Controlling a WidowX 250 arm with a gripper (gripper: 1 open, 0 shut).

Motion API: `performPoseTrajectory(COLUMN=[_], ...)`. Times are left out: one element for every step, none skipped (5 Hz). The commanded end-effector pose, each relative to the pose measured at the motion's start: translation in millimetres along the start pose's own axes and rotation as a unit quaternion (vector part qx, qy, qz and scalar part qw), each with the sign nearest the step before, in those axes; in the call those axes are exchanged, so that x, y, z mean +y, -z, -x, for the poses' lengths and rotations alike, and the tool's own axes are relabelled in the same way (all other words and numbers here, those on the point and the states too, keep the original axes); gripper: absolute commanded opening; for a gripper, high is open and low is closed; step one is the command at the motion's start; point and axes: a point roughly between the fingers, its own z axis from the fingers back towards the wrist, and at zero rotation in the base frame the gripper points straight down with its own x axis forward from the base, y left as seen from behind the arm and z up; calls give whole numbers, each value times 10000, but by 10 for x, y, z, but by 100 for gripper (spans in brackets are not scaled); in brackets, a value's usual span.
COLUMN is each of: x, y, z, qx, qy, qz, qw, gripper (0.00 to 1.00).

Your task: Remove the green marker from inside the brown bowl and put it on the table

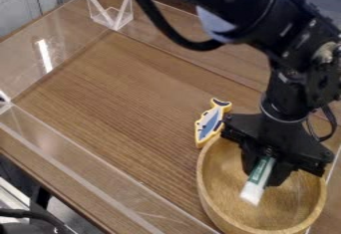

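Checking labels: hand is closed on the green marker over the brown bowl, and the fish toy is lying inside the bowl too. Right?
Not quite. The fish toy lies on the table, just outside the brown bowl by its rim, as the camera view shows. The rest holds: the hand is closed on the green marker over the bowl.
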Motion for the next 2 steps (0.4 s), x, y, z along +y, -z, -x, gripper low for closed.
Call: performPoseTrajectory(x=[-53, -52], y=[-213, -213], z=[-154, -165], qx=[-417, -449], qy=[-42, -29], qz=[263, 278], qw=[9988, 9986], gripper=[0, 0])
